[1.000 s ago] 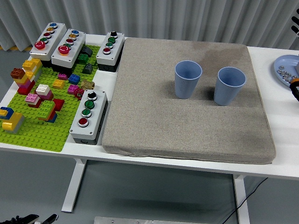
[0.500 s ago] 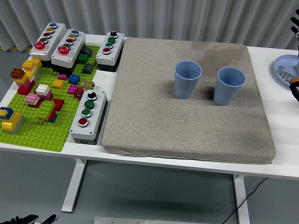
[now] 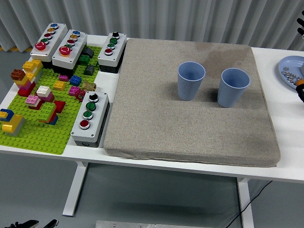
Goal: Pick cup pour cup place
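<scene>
Two light blue cups stand upright and apart on the grey mat (image 3: 156, 123). The left cup (image 3: 191, 81) is near the mat's middle and the right cup (image 3: 233, 87) is a little to its right. I cannot see into either. Of my right arm only a black part with an orange ring (image 3: 300, 88) and, higher up, black fingertips show at the right edge, well clear of the right cup. A sliver of my left hand (image 3: 23, 223) shows at the bottom left corner, below the table's level. Neither hand touches a cup.
A green brick baseplate (image 3: 42, 133) with several coloured bricks fills the table's left side, with several grey button boxes (image 3: 90, 118) around it. A blue plate (image 3: 287, 66) with small metal parts sits at the right edge.
The sliver of my left hand at the bottom left has stayed in place. The cups have not moved.
</scene>
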You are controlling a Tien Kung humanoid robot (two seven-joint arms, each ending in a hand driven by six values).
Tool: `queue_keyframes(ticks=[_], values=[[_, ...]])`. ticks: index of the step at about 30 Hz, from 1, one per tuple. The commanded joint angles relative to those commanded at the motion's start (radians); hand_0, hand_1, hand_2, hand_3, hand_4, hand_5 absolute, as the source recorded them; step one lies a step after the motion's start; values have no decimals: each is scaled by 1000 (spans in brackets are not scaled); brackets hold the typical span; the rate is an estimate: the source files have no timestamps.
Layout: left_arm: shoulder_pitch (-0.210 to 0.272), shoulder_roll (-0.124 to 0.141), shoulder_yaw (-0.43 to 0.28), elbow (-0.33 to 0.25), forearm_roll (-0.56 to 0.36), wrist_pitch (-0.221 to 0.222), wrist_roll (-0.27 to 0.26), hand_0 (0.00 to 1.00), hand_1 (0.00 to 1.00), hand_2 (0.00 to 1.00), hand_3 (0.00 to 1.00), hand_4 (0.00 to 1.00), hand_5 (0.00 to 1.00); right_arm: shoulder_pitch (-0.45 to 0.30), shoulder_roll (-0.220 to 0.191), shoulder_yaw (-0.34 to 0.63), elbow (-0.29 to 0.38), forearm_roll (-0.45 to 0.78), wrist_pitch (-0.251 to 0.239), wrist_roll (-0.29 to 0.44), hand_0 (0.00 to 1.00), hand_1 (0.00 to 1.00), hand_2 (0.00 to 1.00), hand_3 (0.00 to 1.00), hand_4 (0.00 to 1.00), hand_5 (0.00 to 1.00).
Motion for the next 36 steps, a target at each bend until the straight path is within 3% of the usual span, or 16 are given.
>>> queue_keyframes(ticks=[36], values=[[12,0,-28,0,-10,21,-21,765,772,832,699,504,998,-1,0,0,18,-3,5,-3,949,807,796,776,773,998]])
